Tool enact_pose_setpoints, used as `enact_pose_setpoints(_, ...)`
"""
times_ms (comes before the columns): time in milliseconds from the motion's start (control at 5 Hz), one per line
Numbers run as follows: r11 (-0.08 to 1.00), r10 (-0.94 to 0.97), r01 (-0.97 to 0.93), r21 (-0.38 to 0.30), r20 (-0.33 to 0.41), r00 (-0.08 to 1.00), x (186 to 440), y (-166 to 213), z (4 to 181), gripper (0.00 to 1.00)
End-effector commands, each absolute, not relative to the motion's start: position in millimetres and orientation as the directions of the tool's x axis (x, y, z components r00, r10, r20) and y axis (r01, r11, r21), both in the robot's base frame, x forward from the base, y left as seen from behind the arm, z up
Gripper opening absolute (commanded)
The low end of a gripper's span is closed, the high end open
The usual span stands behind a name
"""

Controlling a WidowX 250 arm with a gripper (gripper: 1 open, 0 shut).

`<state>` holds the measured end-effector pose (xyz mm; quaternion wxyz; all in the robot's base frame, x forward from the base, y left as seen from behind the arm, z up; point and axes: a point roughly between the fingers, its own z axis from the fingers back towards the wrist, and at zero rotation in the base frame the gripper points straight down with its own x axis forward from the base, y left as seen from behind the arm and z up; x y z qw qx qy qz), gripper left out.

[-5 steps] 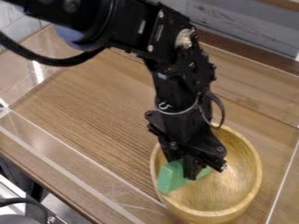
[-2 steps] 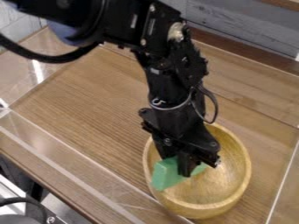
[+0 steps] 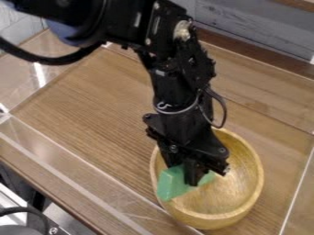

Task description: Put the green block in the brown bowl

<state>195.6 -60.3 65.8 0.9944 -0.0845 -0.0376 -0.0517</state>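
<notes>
Camera view: gripper (image 3: pixel 196 171) pointing almost straight down, jaws clamped on the green block (image 3: pixel 173 184). Block hangs tilted from the fingertips, its free end sticking out below and to the left of the gripper, over the near-left rim of the brown bowl (image 3: pixel 245 189). Bowl sits directly under the gripper, on the wooden table (image 3: pixel 86 101). Can't tell if the block touches the rim.

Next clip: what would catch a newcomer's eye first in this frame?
The big black robot arm reaching down from the upper left dominates the picture. Its gripper is shut on a bright green block, held tilted over the near-left rim of the brown bowl at the lower right of the wooden table.
</notes>
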Motion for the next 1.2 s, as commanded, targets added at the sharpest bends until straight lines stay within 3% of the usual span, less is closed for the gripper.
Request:
enact_pose_setpoints(0, 0.978, -0.084, 0.109, -0.176, 0.144, 0.986, 206, -60, 81.0, 0.0)
enact_pose_setpoints(1000, 0.974, -0.058, 0.087, -0.21, 0.139, 0.989, 209, -62, 91.4, 0.0)
